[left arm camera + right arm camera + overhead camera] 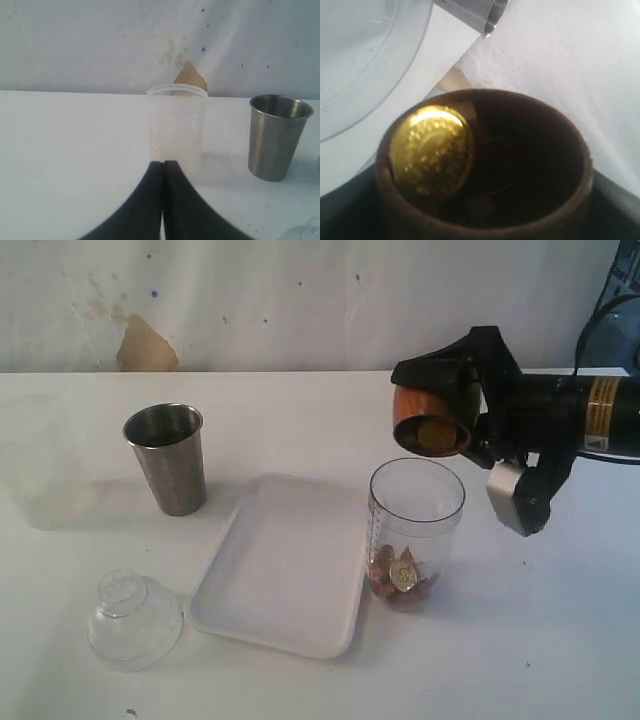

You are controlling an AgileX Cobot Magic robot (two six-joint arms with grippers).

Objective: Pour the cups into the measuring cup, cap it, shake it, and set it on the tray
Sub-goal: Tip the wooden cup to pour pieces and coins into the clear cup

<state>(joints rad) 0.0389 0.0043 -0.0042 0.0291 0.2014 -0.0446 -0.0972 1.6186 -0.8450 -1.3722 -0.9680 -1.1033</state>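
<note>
Right gripper (447, 408) grips the wooden cup (408, 410), tipped nearly horizontal, mouth above the measuring cup (415, 525).

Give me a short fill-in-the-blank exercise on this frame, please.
1. The right gripper tips the wooden cup over the ____.
2. A ____-coloured coin sits at its mouth.
3. The steel tumbler stands ____.
4. The domed lid lies on the ____.
Missing: measuring cup; gold; upright; table.
</note>
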